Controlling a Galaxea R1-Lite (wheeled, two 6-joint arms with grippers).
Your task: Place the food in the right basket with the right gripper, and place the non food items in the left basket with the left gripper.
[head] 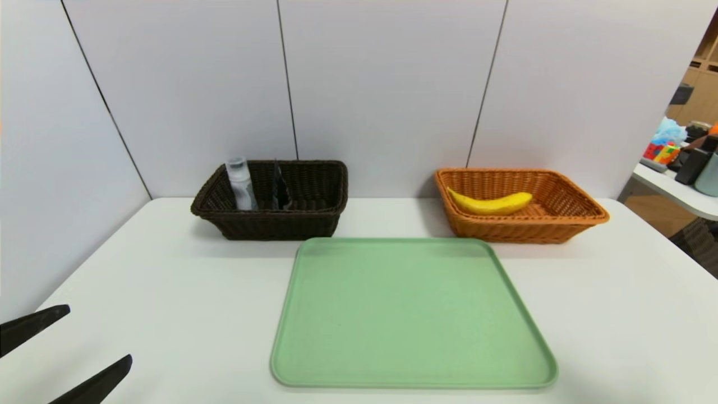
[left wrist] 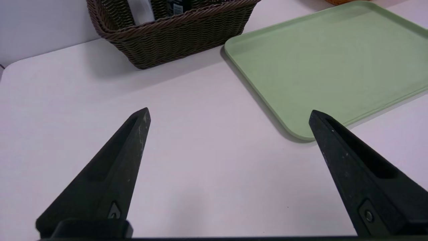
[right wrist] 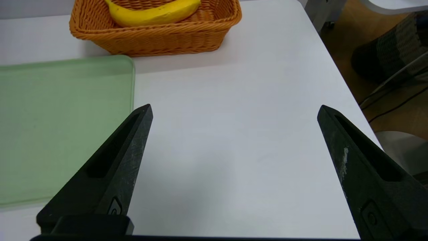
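The left gripper [head: 101, 332] hung over the near left part of the table [head: 185, 314], its fingers spread wide with only open air between them. The right gripper [right wrist: 235, 105] was over the table's right part, to the right of the tray [head: 412, 314], its fingers also spread wide and holding nothing.

The banana [head: 491, 203] lay in the orange basket [head: 521, 231] at the far right, one end up against the basket's left wall. A pale bottle [head: 242, 182] leaned in the dark basket [head: 275, 227] at the far left, and a black item [head: 280, 188] stood in there to its right.

Both baskets sat near the wall [head: 387, 101], with a bare stretch of table between them. The green tray had nothing on it, and its far edge ran just in front of the baskets. Bare table lay open to the left and right of the tray, and on the right it reached the table's slanting side edge.
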